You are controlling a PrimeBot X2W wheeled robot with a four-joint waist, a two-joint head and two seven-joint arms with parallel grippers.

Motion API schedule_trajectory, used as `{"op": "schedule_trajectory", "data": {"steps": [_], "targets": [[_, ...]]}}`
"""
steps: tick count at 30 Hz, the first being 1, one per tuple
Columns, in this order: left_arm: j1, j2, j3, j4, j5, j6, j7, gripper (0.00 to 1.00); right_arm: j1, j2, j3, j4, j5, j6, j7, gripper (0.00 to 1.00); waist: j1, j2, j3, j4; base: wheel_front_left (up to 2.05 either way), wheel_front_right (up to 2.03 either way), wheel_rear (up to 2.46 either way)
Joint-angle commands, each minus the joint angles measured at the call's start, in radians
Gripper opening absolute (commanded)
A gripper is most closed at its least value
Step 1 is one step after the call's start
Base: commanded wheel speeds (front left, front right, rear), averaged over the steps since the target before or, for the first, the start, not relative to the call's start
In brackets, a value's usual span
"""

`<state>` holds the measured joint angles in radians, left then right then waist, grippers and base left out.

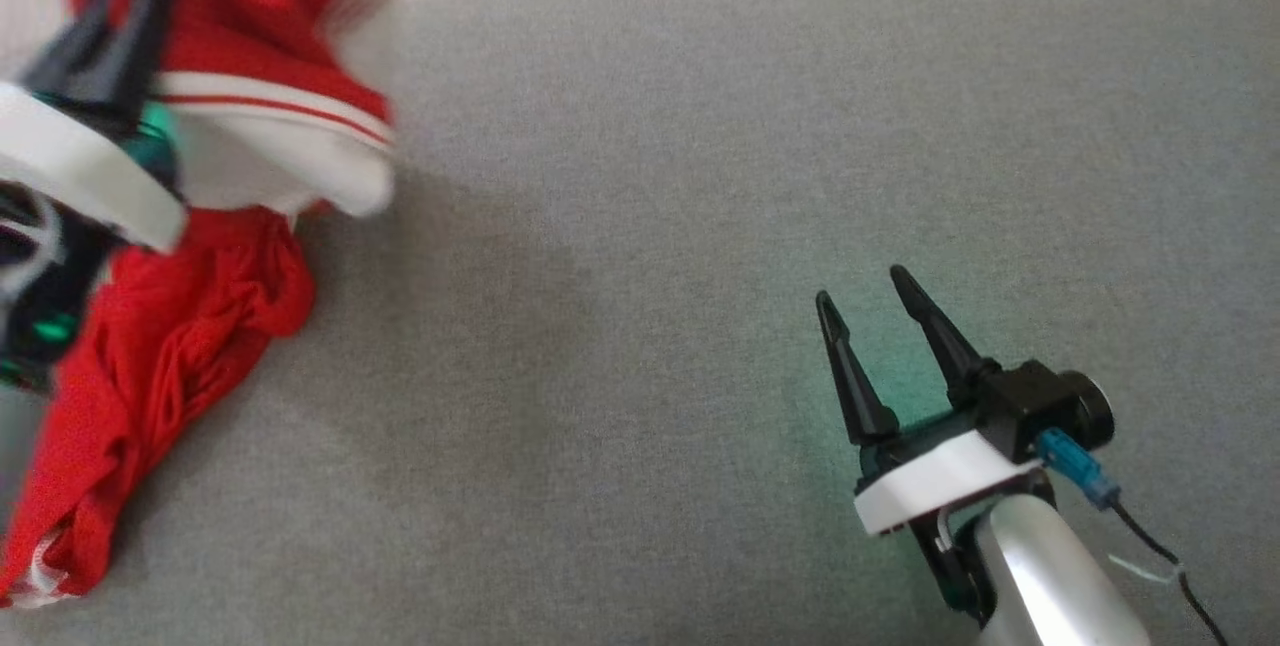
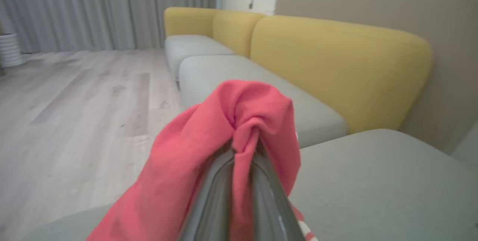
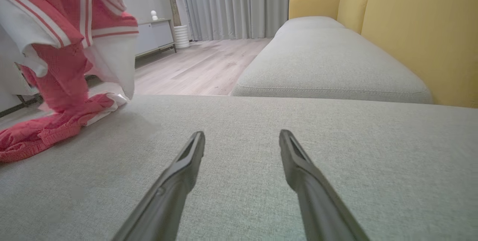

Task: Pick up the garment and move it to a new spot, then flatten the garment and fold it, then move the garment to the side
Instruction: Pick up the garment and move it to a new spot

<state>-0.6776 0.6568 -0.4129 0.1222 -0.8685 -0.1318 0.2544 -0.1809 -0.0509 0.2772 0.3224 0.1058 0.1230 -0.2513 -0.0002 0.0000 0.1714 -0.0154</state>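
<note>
Red fabric garment (image 1: 200, 326) with white striped trim hangs clamped in the left gripper (image 2: 244, 147), its tail on the grey upholstered cushion (image 1: 640, 176); the right gripper (image 1: 865, 288) is spread apart, empty.

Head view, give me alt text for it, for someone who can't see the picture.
At the upper left, the left gripper is shut on a bunched red and white garment, holding its top up while the rest trails down onto a grey sofa cushion. The right gripper hovers open and empty over the cushion at the lower right.
</note>
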Motion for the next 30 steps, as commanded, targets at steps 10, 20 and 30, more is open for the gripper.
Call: {"op": "schedule_trajectory", "data": {"steps": [10,20,30], "targets": [[0.100,-0.073,-0.054,-0.421,-0.082,0.061,0.053,0.00,0.020,0.001,0.008,-0.074,0.009,0.008,-0.010,1.00,0.0002,0.0000,-0.033,-0.128,0.00,0.00,0.00],[0.150,-0.207,-0.187,-0.260,-0.072,0.094,0.051,0.00,0.022,0.001,0.046,-0.120,0.041,0.008,-0.010,1.00,0.0002,0.0000,0.003,-0.355,0.00,0.00,0.00],[0.114,-0.342,-0.198,0.360,0.056,0.113,-0.226,0.45,0.039,0.001,0.058,-0.128,0.043,0.008,-0.010,1.00,0.0002,0.0000,0.031,-0.427,0.00,0.00,0.00]]}}
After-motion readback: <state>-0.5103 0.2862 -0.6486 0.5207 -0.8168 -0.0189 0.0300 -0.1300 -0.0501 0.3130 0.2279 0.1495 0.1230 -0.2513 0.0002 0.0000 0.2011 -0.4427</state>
